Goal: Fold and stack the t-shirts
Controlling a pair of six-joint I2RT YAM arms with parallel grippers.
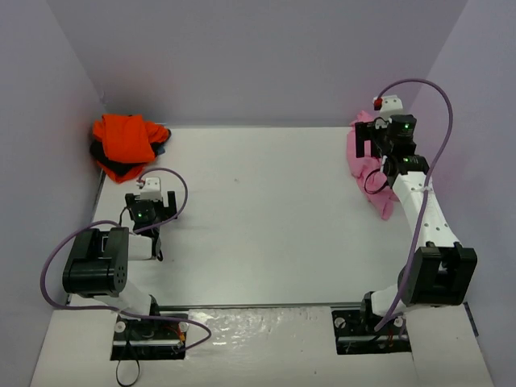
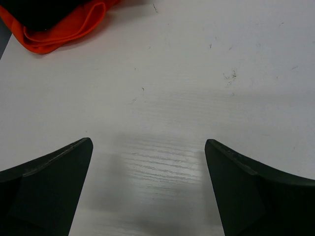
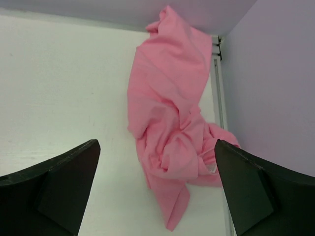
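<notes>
The bright orange t-shirt [image 1: 125, 139] lies crumpled in the far left corner, on top of the dark navy-black t-shirt [image 1: 115, 168]. Both show at the top left of the left wrist view: orange [image 2: 64, 29], dark [image 2: 44, 10]. The light pink t-shirt [image 1: 360, 165] lies bunched by the far right wall, partly hidden by the right arm. My left gripper [image 2: 147, 147] is open and empty over bare table, nearer than the orange shirt. My right gripper [image 3: 157, 147] is open above the pink shirt [image 3: 167, 98], its fingers either side of the bunched part.
Lavender walls close in the white table [image 1: 258, 210] at the back and both sides. A metal rail [image 3: 219, 93] runs along the table's right edge beside the pink shirt. Purple cables loop off both arms.
</notes>
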